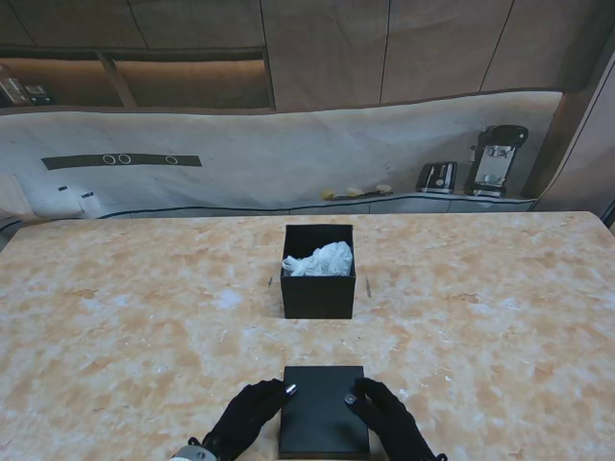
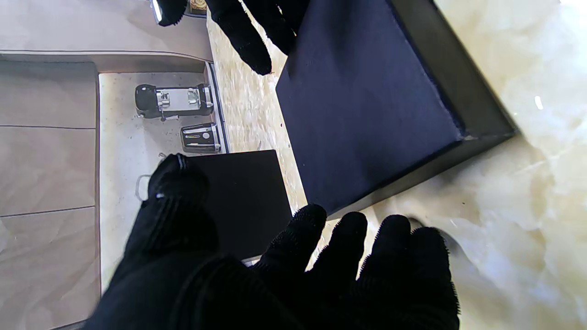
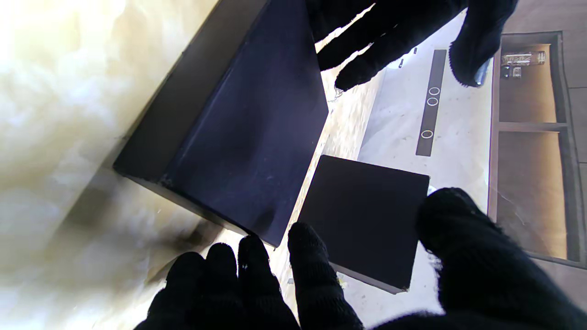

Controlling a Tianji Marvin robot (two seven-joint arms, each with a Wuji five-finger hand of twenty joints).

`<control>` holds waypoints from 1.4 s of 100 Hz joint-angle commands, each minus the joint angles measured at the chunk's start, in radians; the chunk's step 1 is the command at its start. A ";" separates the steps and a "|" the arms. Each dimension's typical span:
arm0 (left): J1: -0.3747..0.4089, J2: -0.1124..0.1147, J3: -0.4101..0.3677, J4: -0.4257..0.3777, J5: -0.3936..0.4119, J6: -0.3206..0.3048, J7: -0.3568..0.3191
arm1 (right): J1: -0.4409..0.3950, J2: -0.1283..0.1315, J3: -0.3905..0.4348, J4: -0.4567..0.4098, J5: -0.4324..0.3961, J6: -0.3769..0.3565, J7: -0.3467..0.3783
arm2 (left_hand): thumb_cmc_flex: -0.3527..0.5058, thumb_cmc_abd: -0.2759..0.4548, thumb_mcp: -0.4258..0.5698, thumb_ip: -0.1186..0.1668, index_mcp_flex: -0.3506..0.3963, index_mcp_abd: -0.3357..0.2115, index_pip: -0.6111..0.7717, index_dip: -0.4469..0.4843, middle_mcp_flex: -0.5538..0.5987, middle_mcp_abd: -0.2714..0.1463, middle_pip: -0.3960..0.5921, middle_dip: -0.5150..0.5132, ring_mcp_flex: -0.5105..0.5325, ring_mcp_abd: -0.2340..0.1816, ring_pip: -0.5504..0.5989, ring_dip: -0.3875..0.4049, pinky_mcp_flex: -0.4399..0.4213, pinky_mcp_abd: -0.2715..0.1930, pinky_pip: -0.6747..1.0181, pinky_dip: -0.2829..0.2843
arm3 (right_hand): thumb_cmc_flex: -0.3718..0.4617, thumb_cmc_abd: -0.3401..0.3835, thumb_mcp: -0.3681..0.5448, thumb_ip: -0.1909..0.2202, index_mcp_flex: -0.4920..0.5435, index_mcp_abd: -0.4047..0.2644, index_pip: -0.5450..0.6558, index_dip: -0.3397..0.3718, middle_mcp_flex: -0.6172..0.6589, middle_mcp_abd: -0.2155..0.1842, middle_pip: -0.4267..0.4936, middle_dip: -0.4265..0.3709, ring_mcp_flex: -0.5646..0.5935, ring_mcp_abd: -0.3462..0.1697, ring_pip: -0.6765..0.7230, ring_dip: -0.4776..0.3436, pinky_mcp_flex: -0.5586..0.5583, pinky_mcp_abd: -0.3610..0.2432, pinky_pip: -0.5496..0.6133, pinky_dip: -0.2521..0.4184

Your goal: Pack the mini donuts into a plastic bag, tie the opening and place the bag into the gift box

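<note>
The black gift box [image 1: 318, 288] stands open at the table's middle with the white plastic bag [image 1: 320, 259] bunched inside it. Its flat black lid [image 1: 324, 411] lies on the table nearer to me. My left hand [image 1: 252, 413] is at the lid's left edge and my right hand [image 1: 389, 418] at its right edge, fingers apart, thumbs reaching over the lid's far corners. In the left wrist view the lid [image 2: 367, 105] lies beside my left hand [image 2: 275, 275], with the box [image 2: 243, 197] beyond. The right wrist view shows the lid [image 3: 247, 119], the box [image 3: 367, 220] and my right hand [image 3: 321, 284]. No donuts are visible.
The marble table [image 1: 115, 317] spreads wide on both sides of the box. Behind it a counter holds a coffee machine [image 1: 495, 158], a small silver appliance [image 1: 437, 176] and a dark strip with rings [image 1: 120, 159].
</note>
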 commanded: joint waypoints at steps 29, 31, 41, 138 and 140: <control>-0.004 -0.016 0.025 0.015 -0.062 0.019 0.000 | -0.010 -0.010 -0.018 0.010 0.018 0.018 0.018 | 0.041 0.033 -0.005 0.015 0.001 0.002 -0.009 0.009 -0.013 -0.018 0.016 0.002 0.009 0.046 0.007 0.006 0.011 0.037 -0.036 -0.051 | -0.013 -0.011 0.016 -0.042 -0.013 -0.032 0.020 -0.016 0.005 -0.020 -0.010 -0.010 -0.013 0.033 0.011 0.001 0.031 0.080 0.004 0.071; -0.005 -0.017 0.025 0.012 -0.067 0.022 0.000 | -0.010 -0.009 -0.019 0.009 0.018 0.017 0.018 | 0.042 0.031 -0.007 0.014 0.002 0.004 -0.009 0.009 -0.011 -0.014 0.017 0.002 0.008 0.048 0.007 0.006 0.012 0.038 -0.034 -0.050 | -0.014 -0.011 0.016 -0.042 -0.013 -0.032 0.020 -0.017 0.005 -0.021 -0.010 -0.010 -0.014 0.031 0.011 0.001 0.031 0.080 0.003 0.073; -0.009 -0.020 0.024 0.002 -0.101 0.034 0.002 | -0.013 -0.009 -0.021 0.004 0.019 0.013 0.017 | 0.051 0.034 -0.006 0.014 0.007 0.004 -0.008 0.009 -0.011 -0.014 0.014 0.000 0.006 0.049 0.006 0.005 0.007 0.038 -0.032 -0.050 | -0.016 -0.009 0.018 -0.042 -0.022 -0.036 0.026 -0.020 0.002 -0.030 -0.035 -0.022 -0.016 0.021 0.009 0.000 0.039 0.073 0.001 0.086; -0.020 -0.014 0.022 -0.034 -0.186 -0.031 -0.029 | -0.053 -0.018 -0.027 -0.051 0.090 -0.047 -0.020 | 0.126 0.055 -0.004 0.014 0.036 -0.003 -0.003 0.006 0.018 -0.019 0.018 -0.002 0.032 0.047 0.014 0.001 0.031 0.036 -0.018 -0.047 | -0.023 -0.021 0.047 -0.045 -0.039 -0.030 0.064 -0.033 0.006 -0.035 -0.052 -0.025 -0.016 0.015 0.020 0.005 0.052 0.055 -0.029 0.107; -0.020 -0.013 0.022 -0.036 -0.185 -0.033 -0.029 | -0.055 -0.018 -0.027 -0.053 0.090 -0.048 -0.019 | 0.128 0.055 -0.003 0.014 0.038 -0.003 -0.002 0.006 0.018 -0.021 0.019 -0.002 0.033 0.048 0.015 0.001 0.032 0.037 -0.017 -0.047 | -0.022 -0.021 0.048 -0.045 -0.039 -0.029 0.064 -0.034 0.006 -0.035 -0.052 -0.025 -0.016 0.016 0.020 0.005 0.053 0.055 -0.030 0.107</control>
